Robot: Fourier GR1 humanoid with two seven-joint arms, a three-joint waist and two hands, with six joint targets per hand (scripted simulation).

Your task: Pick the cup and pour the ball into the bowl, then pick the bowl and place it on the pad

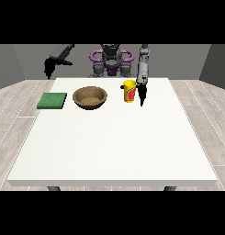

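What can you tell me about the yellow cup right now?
The yellow cup stands upright on the white table, right of the brown bowl in the view. It bears a red marking on its side. The hand at the view's right hangs just beside it; contact cannot be told. No ball shows.

The robot stands at the far side, small, with a purple and grey body. The arm at the view's right reaches down and forward, nearly straight. Its black hand [142, 95] hangs low and points downward. The arm at the view's left is lifted up and out to the side, bent at the elbow. Its black hand [48, 69] hangs higher, pointing down. How the fingers lie on either hand is too small to tell.
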